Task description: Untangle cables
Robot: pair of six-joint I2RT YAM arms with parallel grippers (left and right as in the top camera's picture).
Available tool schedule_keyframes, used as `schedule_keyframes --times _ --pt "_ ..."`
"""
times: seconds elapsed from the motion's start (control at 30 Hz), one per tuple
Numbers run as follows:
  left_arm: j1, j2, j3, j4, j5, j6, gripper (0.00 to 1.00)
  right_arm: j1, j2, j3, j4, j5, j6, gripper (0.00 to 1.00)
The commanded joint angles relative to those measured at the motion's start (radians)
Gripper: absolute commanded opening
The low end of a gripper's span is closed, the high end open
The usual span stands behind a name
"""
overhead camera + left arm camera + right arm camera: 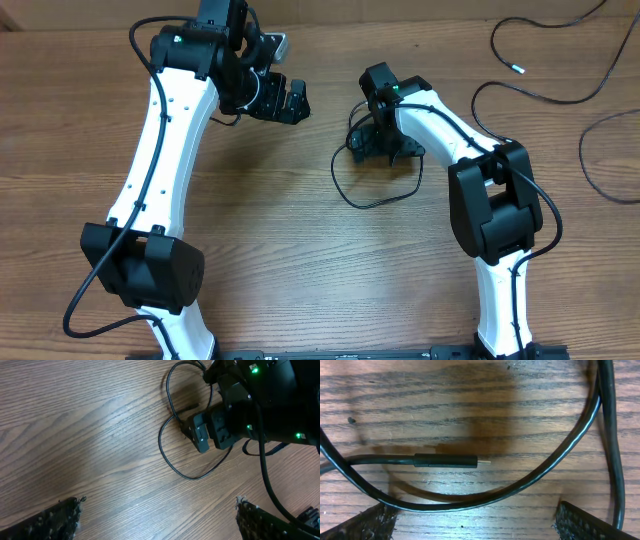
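Note:
A thin black cable lies in a loop (pixel 372 200) on the wood table under my right gripper (pixel 378 150). In the right wrist view its black plug with a silvery tip (pixel 451 461) lies flat, and a curved strand (pixel 470 505) runs just ahead of the open fingers (pixel 475 517), which hold nothing. My left gripper (pixel 293 100) hovers to the upper left, open and empty (pixel 157 512). The left wrist view shows the loop (pixel 172 462) and the right gripper (pixel 210 435) over it. Two more cables lie at the far right, one with a white tip (pixel 515 68).
The second far-right cable (pixel 590 165) curls near the table's right edge. The right arm's body (pixel 495 205) stands between the loop and those cables. The arms' own thick black wiring runs along them.

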Motion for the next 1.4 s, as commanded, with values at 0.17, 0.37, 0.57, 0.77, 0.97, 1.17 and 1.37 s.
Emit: schedule_keyframes --times 0.17,0.37,0.57,0.77,0.97,1.17,1.37 --pt "-0.005 -0.027 0.022 0.002 0.0 0.02 1.0 0.001 -0.055 -0.031 0.063 -0.054 0.02 0.95" --pt "-0.005 -0.027 0.022 0.002 0.0 0.02 1.0 -0.003 -0.164 -0.031 0.138 -0.061 0.023 1.0" --pt "-0.005 -0.027 0.022 0.002 0.0 0.02 1.0 -0.008 -0.159 -0.031 0.164 -0.041 0.024 1.0" --pt "-0.005 -0.027 0.022 0.002 0.0 0.02 1.0 -0.008 -0.157 -0.031 0.178 0.035 0.024 1.0" --pt "-0.005 -0.027 0.022 0.002 0.0 0.02 1.0 -0.01 -0.128 -0.031 0.188 0.058 0.019 1.0" --pt "-0.005 -0.027 0.022 0.002 0.0 0.02 1.0 -0.01 -0.085 -0.033 0.186 0.031 0.011 1.0" --pt "-0.005 -0.027 0.022 0.002 0.0 0.02 1.0 -0.009 -0.046 -0.033 0.205 -0.045 -0.016 1.0"
